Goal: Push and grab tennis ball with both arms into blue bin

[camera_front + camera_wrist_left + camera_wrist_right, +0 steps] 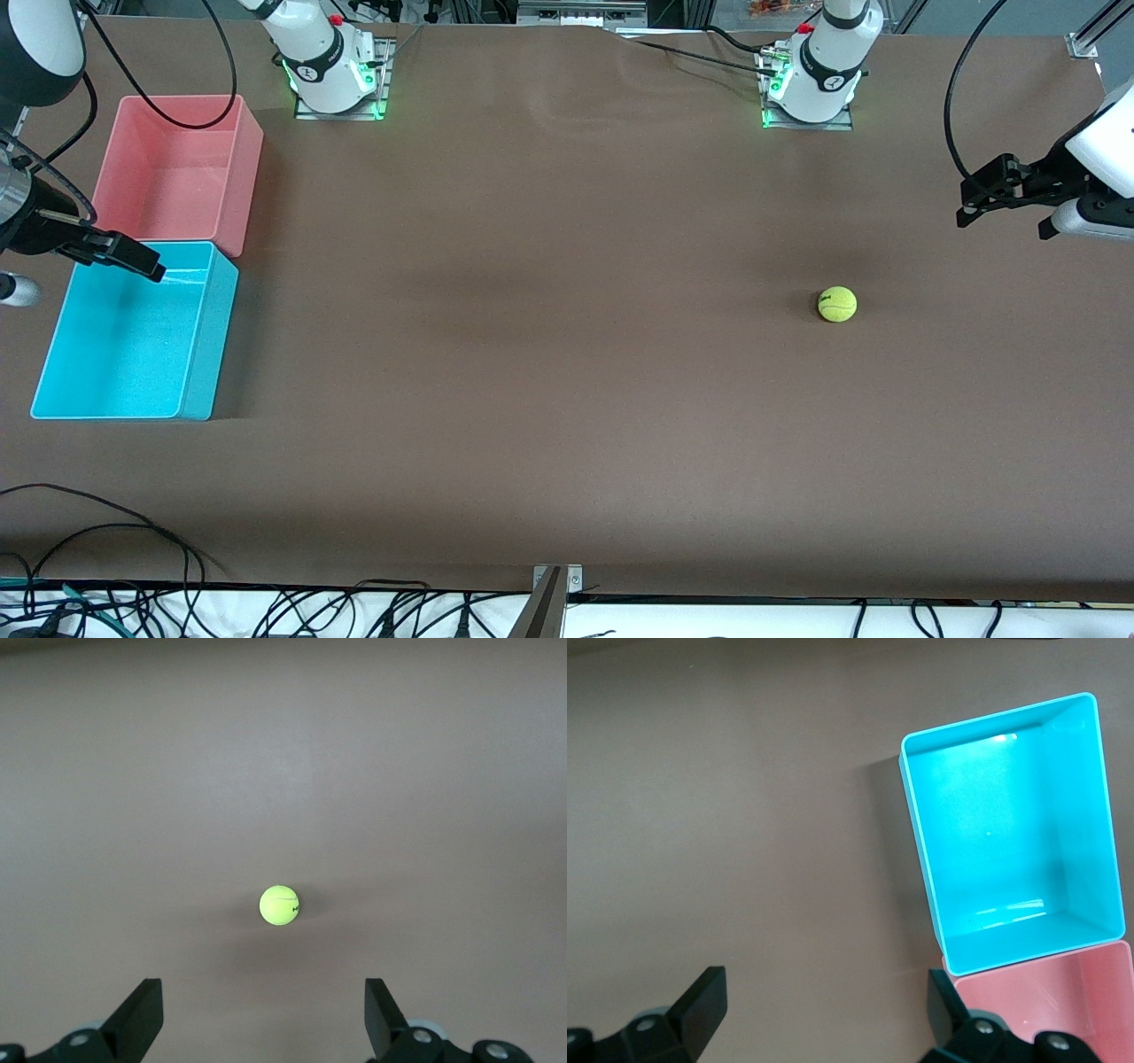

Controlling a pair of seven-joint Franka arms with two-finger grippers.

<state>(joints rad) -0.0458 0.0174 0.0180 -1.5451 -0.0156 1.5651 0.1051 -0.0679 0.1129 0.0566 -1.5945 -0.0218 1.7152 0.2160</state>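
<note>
The left gripper (262, 1020) is held wide open and empty high above the ball (836, 304). The right gripper (824, 1019), likewise open and empty, is stationed high over the table beside the blue bin (197, 350).

Robotics lab; two white arms (323, 58) on green-lit bases bolted to a brown tabletop (567, 354); loose black cables (266, 611) along its near edge; aluminium framing (1094, 31) at one corner.
</note>
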